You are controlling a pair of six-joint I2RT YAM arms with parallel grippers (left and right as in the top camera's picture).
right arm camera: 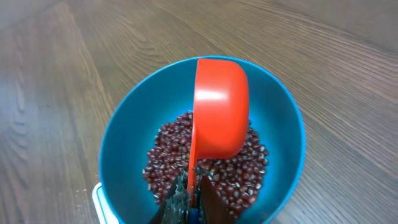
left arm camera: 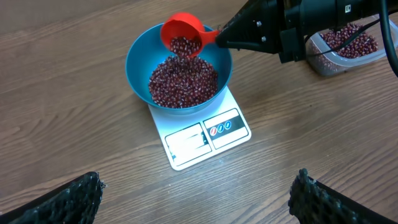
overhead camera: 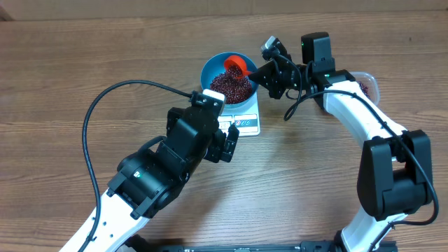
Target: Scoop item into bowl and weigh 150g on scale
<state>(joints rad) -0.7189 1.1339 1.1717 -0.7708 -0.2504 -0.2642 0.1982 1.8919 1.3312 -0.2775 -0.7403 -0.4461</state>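
The left fingers [overhead camera: 229, 145] are released, spread wide and grasping nothing. They hover above the worktop [overhead camera: 84, 49] just in front of the scale [overhead camera: 246, 123]. The scale lies flat on the worktop, display panel toward the left arm; its reading is too small to tell. The bowl [overhead camera: 208, 71] sits upright on the scale's far part, covering most of the platform. The beans [overhead camera: 229, 88] form a loose heap across the bowl's bottom. A red scoop [overhead camera: 236, 64] hangs over the bowl's far rim, tilted on its side, with beans at its lower lip. The right fingers [right arm camera: 186, 202] are clenched on the scoop's handle. Further right, a clear tub [left arm camera: 323, 62] on the worktop holds more beans, well apart from the scale.
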